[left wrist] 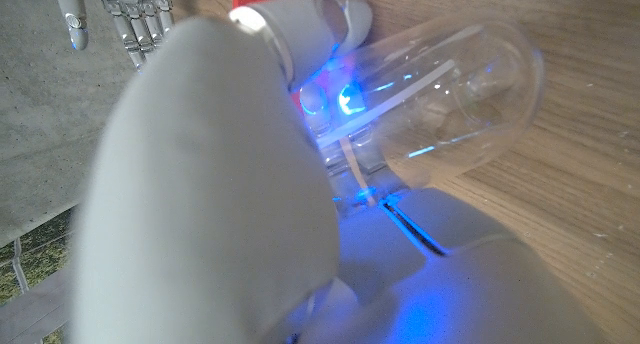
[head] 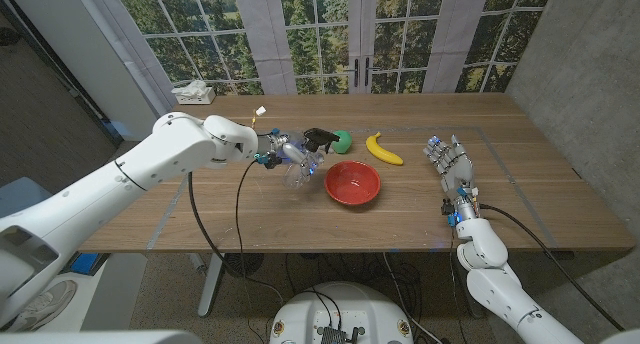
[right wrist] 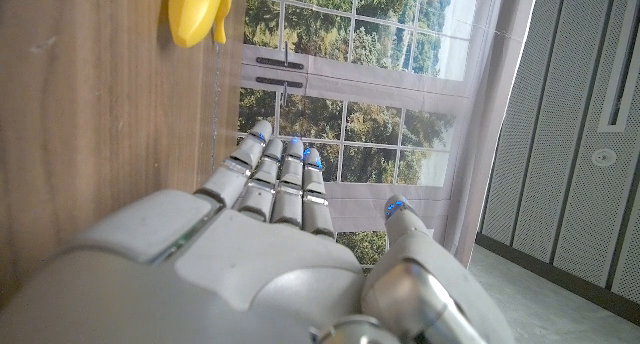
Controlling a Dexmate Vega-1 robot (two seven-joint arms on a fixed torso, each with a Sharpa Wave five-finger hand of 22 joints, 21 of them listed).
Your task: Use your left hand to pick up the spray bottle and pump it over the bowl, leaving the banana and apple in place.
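Our left hand (head: 268, 156) grips the clear spray bottle (head: 300, 162), tilted beside the red bowl (head: 352, 182); our right hand (head: 449, 162) holds nothing, fingers straight, near the banana (head: 382, 150) on the surface (head: 520, 194).

No text, label, brand, number or sign can be read anywhere. The clear spray bottle (head: 303, 161) just beside the red bowl (head: 353, 182) carries no legible print, and in the left wrist view its plastic body (left wrist: 455, 94) shows only blue reflections. The banana (head: 383, 149) beyond the bowl bears no readable sticker.
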